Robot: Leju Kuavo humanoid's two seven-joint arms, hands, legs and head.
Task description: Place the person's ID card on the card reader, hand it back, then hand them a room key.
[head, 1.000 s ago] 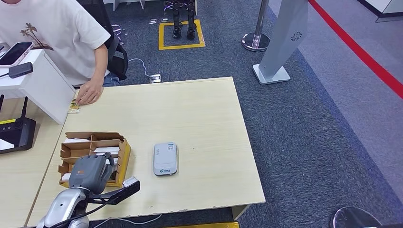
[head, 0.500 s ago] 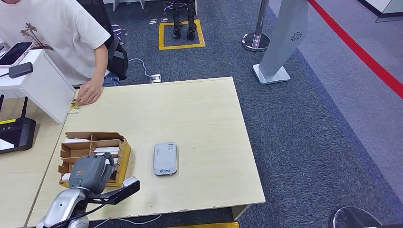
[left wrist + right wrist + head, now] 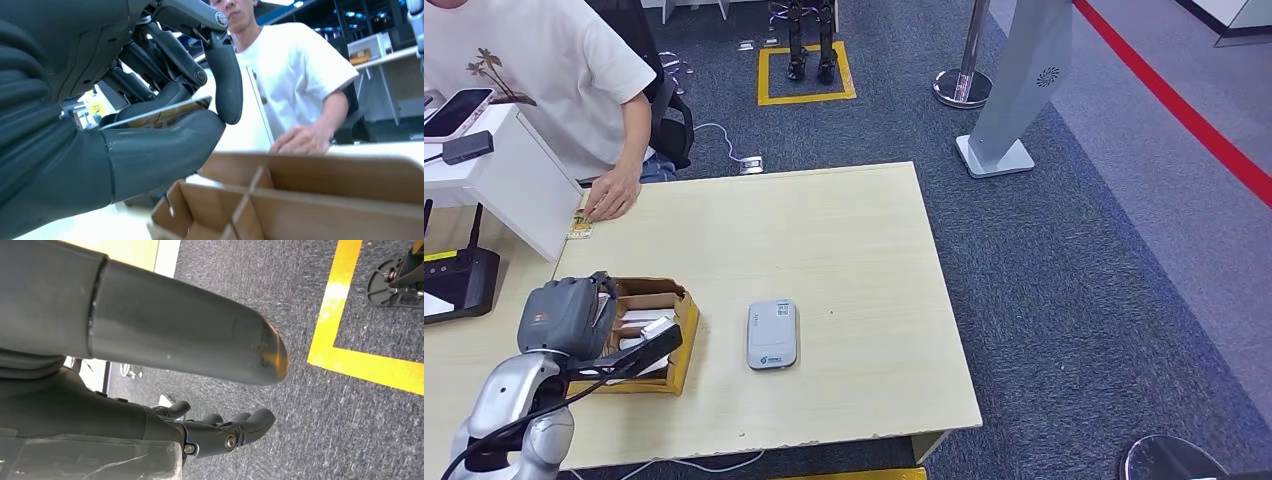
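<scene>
Pinching a thin card (image 3: 165, 114) flat between thumb and dark fingers, the left hand (image 3: 564, 318) is held over the cardboard organizer box (image 3: 679, 320), so it's probably a room key picked from those compartments, though that's a guess. The card looks glossy and stiff, with printing too blurred to read. The box is plain corrugated cardboard with slotted dividers, handy for keeping cards upright. The card reader (image 3: 772, 334), a smooth grey rounded slab, lies bare just beside the box. What looks like the ID card (image 3: 579, 224) is kept by the person's hand (image 3: 613, 196) at the wood-grain table's (image 3: 844, 250) far corner. The right hand (image 3: 225, 432) is seen hanging over carpet, fingers loosely apart, nothing held.
</scene>
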